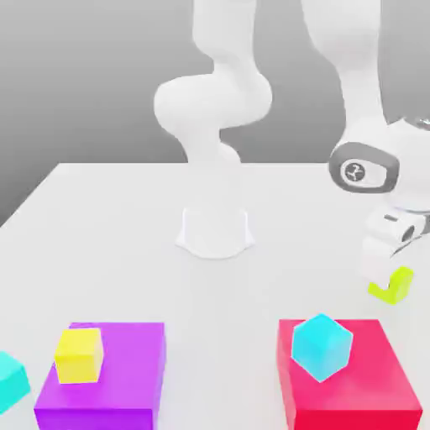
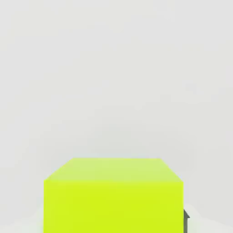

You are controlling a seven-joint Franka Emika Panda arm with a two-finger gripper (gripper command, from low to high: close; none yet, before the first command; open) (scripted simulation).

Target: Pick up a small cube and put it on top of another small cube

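Turquoise cube (image 1: 10, 380): nearest, at the exterior view's left edge.
Lime cube (image 1: 393, 285): farther right on the table, clamped.
Gripper (image 1: 382, 281): closed on it — lift straight, carry level.

White table (image 1: 109, 218), grey backdrop (image 1: 84, 76)

One small cube (image 1: 319, 346) sits on a flat block (image 1: 348, 382), another cube (image 1: 80, 354) on a second block (image 1: 105, 374) to the exterior view's left

Four small cubes – lime (image 1: 393, 286), yellow (image 1: 79, 354), turquoise (image 1: 10, 380), cyan (image 1: 322, 346) – and two big flat blocks, purple (image 1: 126, 378) and red (image 1: 369, 382).
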